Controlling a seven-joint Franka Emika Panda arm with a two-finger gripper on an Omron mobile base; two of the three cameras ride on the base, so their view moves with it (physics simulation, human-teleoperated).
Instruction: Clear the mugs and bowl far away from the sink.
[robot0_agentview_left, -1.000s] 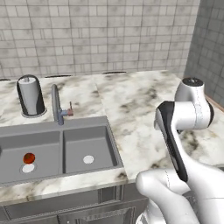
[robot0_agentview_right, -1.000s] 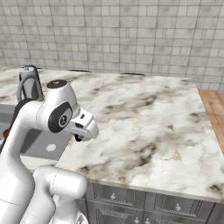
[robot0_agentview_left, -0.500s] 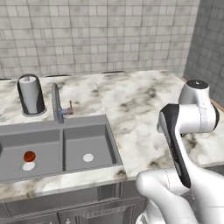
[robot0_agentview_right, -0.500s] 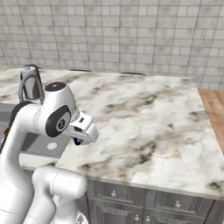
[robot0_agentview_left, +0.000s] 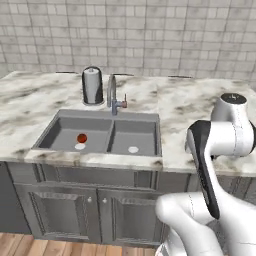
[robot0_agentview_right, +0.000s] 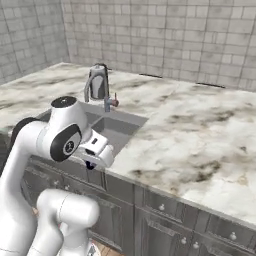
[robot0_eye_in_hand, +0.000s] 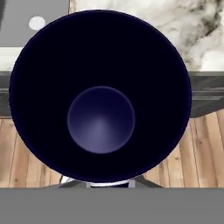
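Gripper (robot0_agentview_right: 91, 164) is clamped tight on the dark navy mug (robot0_eye_in_hand: 100, 100), hanging just off the counter's (robot0_agentview_left: 200, 105) front edge, over wood floor (robot0_eye_in_hand: 26, 148). Both base views shifted in the last second, so the base drove and the mug's in transit, though still near the sink's (robot0_agentview_left: 60, 131) front right corner. Mug's upright and empty, with a dark navy inside.

The mug (robot0_eye_in_hand: 100, 94) was dark navy inside; the sink (robot0_agentview_left: 100, 135) grey, a red ball (robot0_agentview_left: 82, 138) in it; the counter (robot0_agentview_left: 190, 102) white-and-grey marbled; the cylinder (robot0_agentview_left: 92, 85) black-and-white
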